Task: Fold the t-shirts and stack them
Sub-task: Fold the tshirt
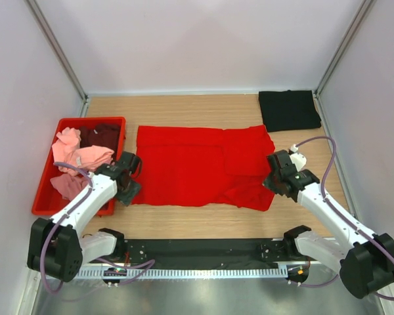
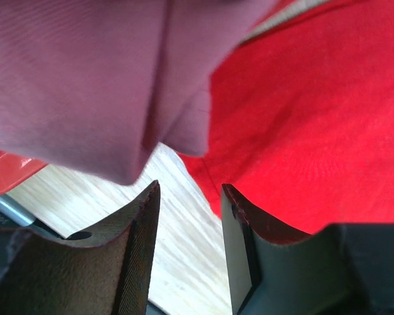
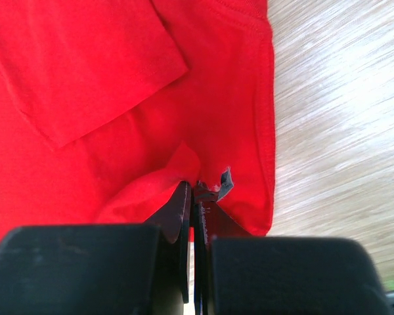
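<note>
A bright red t-shirt (image 1: pixel 190 164) lies spread flat across the middle of the table, its right sleeve folded inward. My right gripper (image 1: pixel 274 177) is shut on a pinched fold of this shirt near its right hem (image 3: pixel 194 187). At the shirt's lower left corner (image 2: pixel 315 118) my left gripper (image 1: pixel 128 180) is open (image 2: pixel 190 187). Bare wood and the edge of the red cloth show between its fingers, and the cloth's corner lies just beyond the right finger. A black t-shirt (image 1: pixel 289 109) lies folded at the far right. Pink (image 1: pixel 79 157) and maroon (image 1: pixel 102 136) t-shirts are heaped in the crate.
A rigid red plastic crate (image 1: pixel 43 197) stands at the left, close to my left arm. A blurred dusty rose cloth (image 2: pixel 85 79) fills the upper left of the left wrist view. White walls enclose the table on three sides.
</note>
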